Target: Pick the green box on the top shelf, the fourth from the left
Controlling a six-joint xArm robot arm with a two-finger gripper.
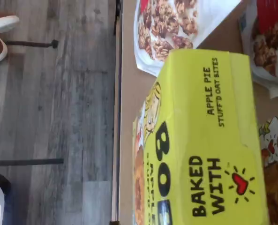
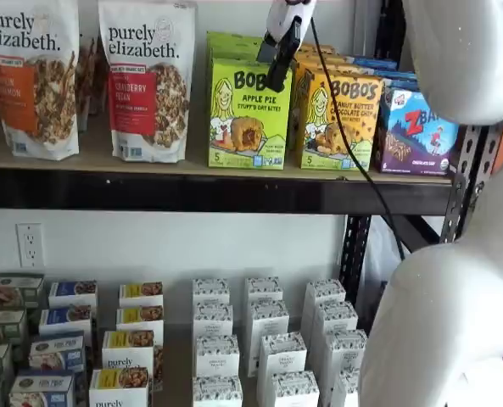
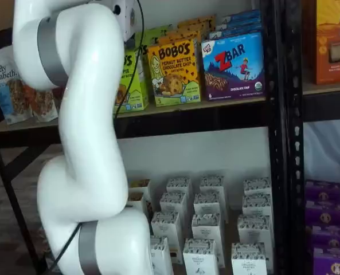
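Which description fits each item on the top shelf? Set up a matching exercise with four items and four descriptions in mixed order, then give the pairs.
Items
1. green box
2. yellow-orange Bobo's box
3. ZBar box
4. cranberry pecan granola bag

Descriptions
A. white pouch standing left of the green carton
B. blue-purple carton at the row's right end
C. apple pie carton with the black gripper fingers in front of its upper part
D. peanut butter chocolate chip carton between two other cartons

Pairs: 1-C, 2-D, 3-B, 4-A
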